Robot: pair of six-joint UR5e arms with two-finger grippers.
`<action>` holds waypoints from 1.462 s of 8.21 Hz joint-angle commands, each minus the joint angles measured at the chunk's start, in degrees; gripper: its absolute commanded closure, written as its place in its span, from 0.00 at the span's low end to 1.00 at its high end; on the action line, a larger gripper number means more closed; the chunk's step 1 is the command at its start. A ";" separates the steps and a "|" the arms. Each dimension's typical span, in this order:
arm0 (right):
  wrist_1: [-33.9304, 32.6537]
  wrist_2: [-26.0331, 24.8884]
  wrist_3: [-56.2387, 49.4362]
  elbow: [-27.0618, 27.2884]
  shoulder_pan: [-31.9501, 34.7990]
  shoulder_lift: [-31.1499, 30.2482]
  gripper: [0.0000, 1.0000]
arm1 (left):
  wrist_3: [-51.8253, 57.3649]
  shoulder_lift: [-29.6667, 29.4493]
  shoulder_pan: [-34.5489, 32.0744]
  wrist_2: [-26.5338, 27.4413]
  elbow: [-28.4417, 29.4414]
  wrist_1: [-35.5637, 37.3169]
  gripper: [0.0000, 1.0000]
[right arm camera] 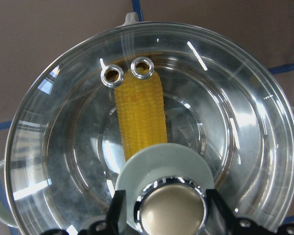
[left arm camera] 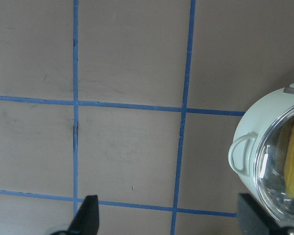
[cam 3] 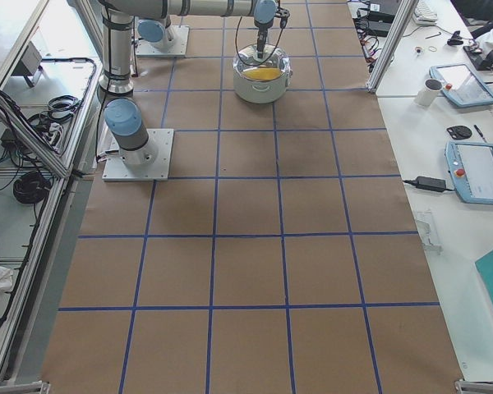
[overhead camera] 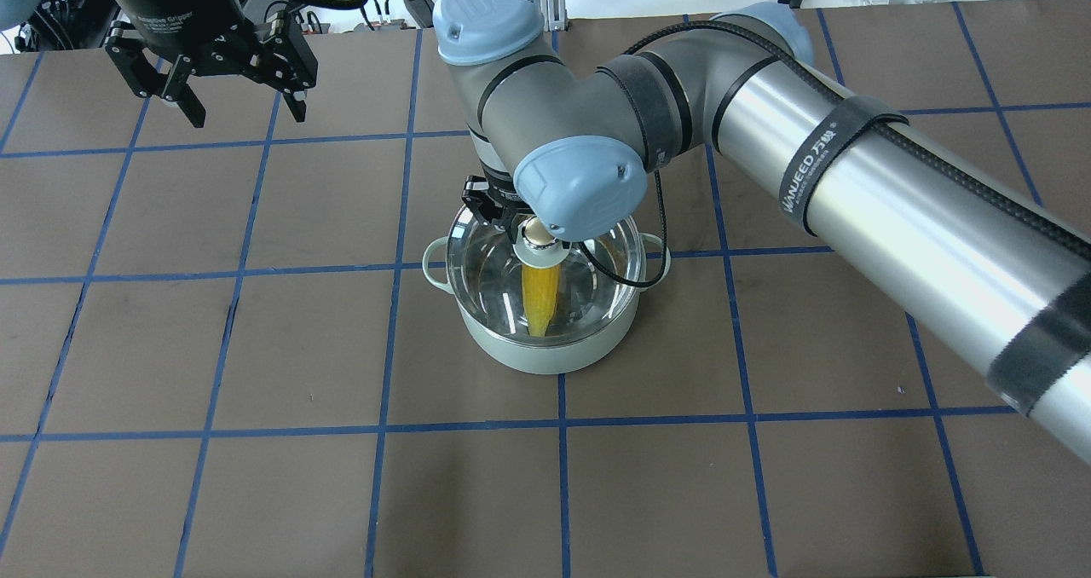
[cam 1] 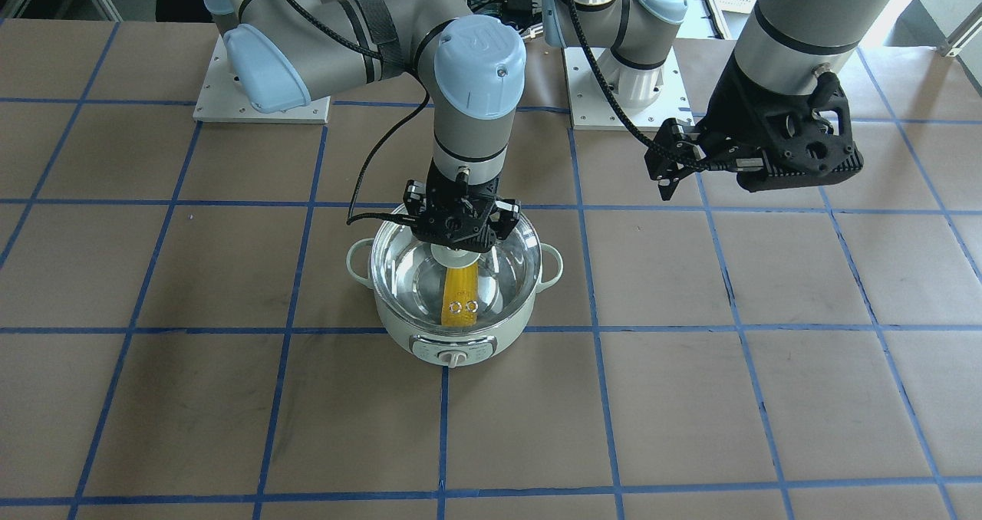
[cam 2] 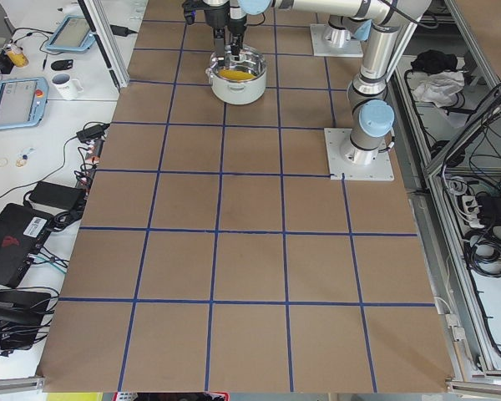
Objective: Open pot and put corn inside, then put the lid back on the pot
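The pale mint-green pot (cam 1: 453,337) stands mid-table, dial facing away from the robot. The yellow corn (cam 1: 460,294) lies inside on the steel bottom and shows through the glass in the right wrist view (right arm camera: 139,117). The clear glass lid (cam 1: 399,263) sits on the pot's rim, with its two vent holes over the corn. My right gripper (cam 1: 458,253) comes straight down over the pot's centre and is opening around the lid's beige knob (right arm camera: 171,211). My left gripper (overhead camera: 247,111) is open and empty, held high over the table's far left side, away from the pot (overhead camera: 545,352).
The table is brown paper with blue tape grid lines (cam 1: 445,428). The right arm's forearm (overhead camera: 895,211) crosses above the table's right half. Benches with tablets, a mug and cables (cam 2: 33,92) flank the table's ends.
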 commanded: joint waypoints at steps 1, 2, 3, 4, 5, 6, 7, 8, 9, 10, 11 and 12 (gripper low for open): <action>-0.78 0.09 0.06 0.44 0.00 -0.01 0.20 | 0.00 0.00 0.00 0.00 0.00 -0.02 0.00; -3.22 0.17 0.14 0.35 -0.09 0.07 0.18 | 0.00 0.00 0.00 0.00 0.00 -0.02 0.00; -6.03 0.26 0.75 0.35 -0.09 0.07 0.17 | 0.00 0.00 0.00 0.00 0.00 -0.02 0.00; -6.58 0.17 0.85 0.26 -0.26 0.07 0.17 | 0.00 0.00 0.00 0.00 0.00 -0.02 0.00; -7.72 0.17 2.24 0.35 -0.35 0.25 0.17 | 0.00 0.00 0.00 0.00 0.00 -0.02 0.00; -8.60 -0.26 2.95 0.35 -0.35 0.95 0.17 | 0.00 0.09 0.00 0.00 0.00 -0.02 0.00; -8.70 -0.79 2.61 0.35 -0.35 1.30 0.17 | 0.00 0.09 0.00 0.00 0.00 -0.02 0.00; -8.78 -3.84 0.26 0.44 -0.35 1.39 0.17 | 0.00 0.09 0.00 0.00 -0.09 -0.02 0.00; -8.61 -6.39 -3.25 0.53 -0.35 1.31 0.17 | 0.00 0.18 0.00 0.00 -0.09 -0.02 0.00; -8.26 -6.42 -5.11 0.53 -0.70 1.31 0.17 | 0.00 0.18 0.00 0.00 -0.09 -0.02 0.00; -7.74 -6.24 -6.26 0.53 -0.70 0.96 0.14 | 0.00 0.18 0.00 0.00 0.00 -0.02 0.00; -6.34 -5.72 -6.01 0.53 -0.70 0.78 0.14 | 0.00 0.18 0.00 0.00 0.00 -0.02 0.00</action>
